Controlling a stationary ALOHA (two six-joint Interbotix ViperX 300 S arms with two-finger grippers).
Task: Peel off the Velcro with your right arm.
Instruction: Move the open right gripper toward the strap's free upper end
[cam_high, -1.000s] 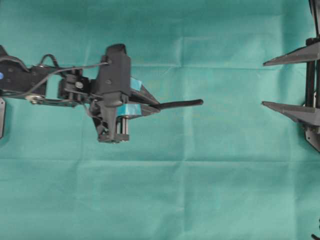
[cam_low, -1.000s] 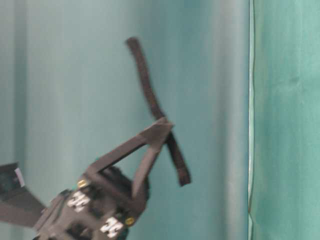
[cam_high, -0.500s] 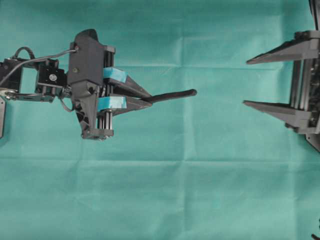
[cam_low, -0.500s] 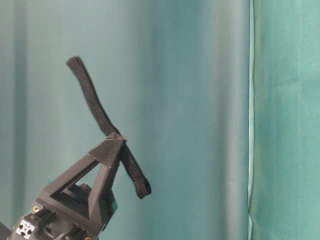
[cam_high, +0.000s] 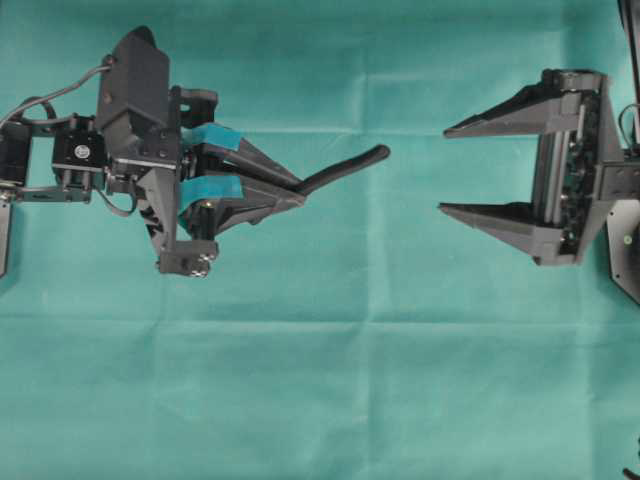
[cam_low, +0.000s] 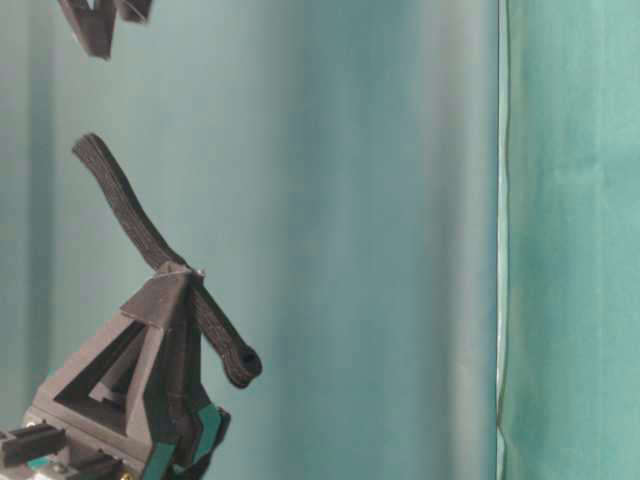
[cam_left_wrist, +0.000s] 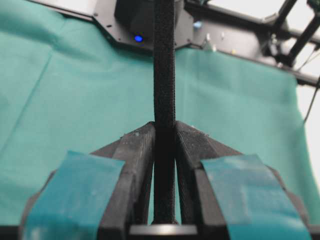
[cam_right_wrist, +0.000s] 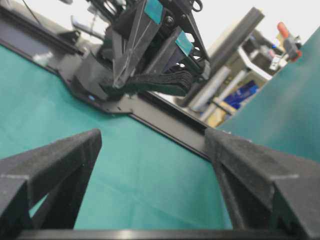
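The Velcro (cam_high: 345, 168) is held above the cloth, clamped between the left gripper (cam_high: 297, 192) fingertips. Its free end points toward the right gripper (cam_high: 444, 170), which faces it with fingers spread wide, still apart from it.

In the overhead view, the teal-taped black left pincer (cam_high: 300, 193) sits at the left, above the teal cloth-covered surface (cam_high: 330, 380). The thin black flexible Velcro strap (cam_high: 345, 168) is clamped between its fingertips, and its free end runs out to the right and slightly up the view. The plain all-black right pincer (cam_high: 442, 170) stands at the right, facing the strap, apart from it, one finger in the upper part of the view and one lower.
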